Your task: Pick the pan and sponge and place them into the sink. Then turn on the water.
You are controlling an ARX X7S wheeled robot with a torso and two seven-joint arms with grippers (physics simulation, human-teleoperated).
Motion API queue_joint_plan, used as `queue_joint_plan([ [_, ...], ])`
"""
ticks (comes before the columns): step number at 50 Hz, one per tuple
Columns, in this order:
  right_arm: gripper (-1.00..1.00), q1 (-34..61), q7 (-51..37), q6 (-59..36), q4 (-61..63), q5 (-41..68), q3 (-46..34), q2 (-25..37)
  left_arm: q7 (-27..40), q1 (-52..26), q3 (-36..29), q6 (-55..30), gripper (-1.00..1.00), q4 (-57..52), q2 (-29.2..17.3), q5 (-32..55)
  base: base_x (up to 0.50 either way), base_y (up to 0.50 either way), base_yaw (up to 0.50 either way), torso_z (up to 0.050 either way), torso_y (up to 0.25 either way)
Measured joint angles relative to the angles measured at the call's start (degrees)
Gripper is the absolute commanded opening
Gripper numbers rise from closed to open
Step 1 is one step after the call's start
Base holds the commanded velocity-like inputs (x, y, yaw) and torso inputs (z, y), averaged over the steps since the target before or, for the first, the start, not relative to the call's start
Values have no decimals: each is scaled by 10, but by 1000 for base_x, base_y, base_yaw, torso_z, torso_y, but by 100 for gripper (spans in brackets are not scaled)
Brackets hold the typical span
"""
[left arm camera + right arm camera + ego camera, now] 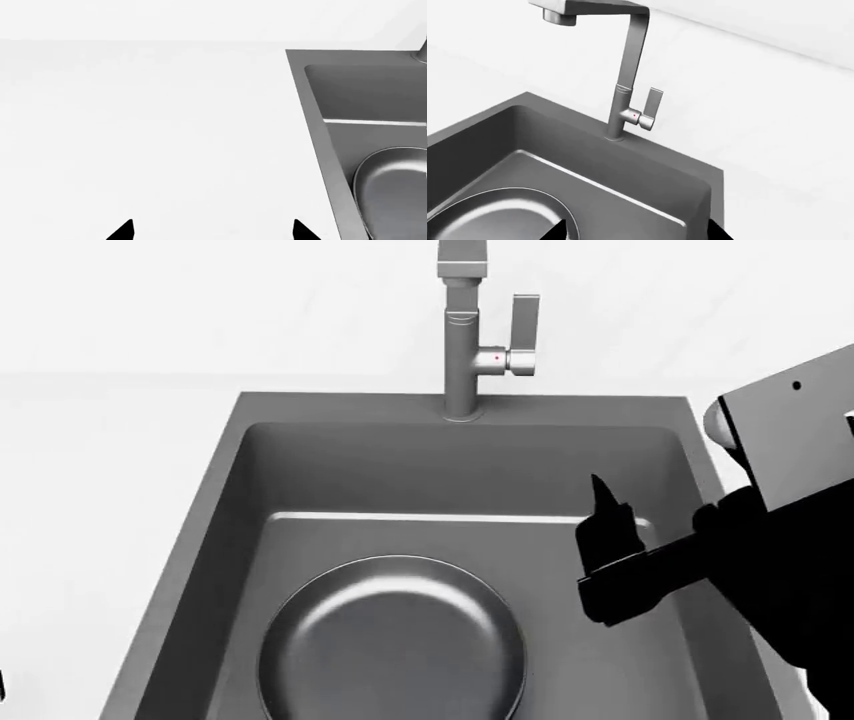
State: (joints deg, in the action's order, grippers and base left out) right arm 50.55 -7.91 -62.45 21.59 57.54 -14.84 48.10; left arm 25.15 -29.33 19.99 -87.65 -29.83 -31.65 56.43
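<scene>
The pan [394, 640] lies flat in the sink [214, 500], toward its front edge. The right hand [607, 540] hangs over the sink's right side, empty with fingers apart, facing the faucet [461, 350]. The left hand [213, 231], open and empty, hovers over the white table [147, 125] left of the sink.

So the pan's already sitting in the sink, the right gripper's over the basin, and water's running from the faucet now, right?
Not quite: no water is running. The right wrist view shows the faucet spout with no stream below it, and the head view shows none falling either. The rest holds: the pan lies in the sink, and the right gripper is over the basin.
</scene>
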Motion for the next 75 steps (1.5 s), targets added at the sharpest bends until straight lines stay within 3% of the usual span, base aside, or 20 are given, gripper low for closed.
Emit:
queue_joint_plan([
  [11,100,-11,1,21,-6,-18,-5,1,155,53,26,-9,100,1,-17,166,0,0,0,0,0],
  [24,100,-18,-4,27,-5,-19,-4,3,215,92,30,7,100,6,-31,235,0,0,0,0,0],
  [67,100,-45,9,49,-22,-32,-25,-4,156,89,-101,167,100,99,-5,70,0,0,0,0,0],
  [68,100,-45,9,49,-22,-32,-25,-4,155,90,-101,170,-100,100,-5,68,0,0,0,0,0],
  [75,100,-46,9,51,-21,-32,-25,-3,144,88,-105,180,-100,107,-5,52,0,0,0,0,0],
])
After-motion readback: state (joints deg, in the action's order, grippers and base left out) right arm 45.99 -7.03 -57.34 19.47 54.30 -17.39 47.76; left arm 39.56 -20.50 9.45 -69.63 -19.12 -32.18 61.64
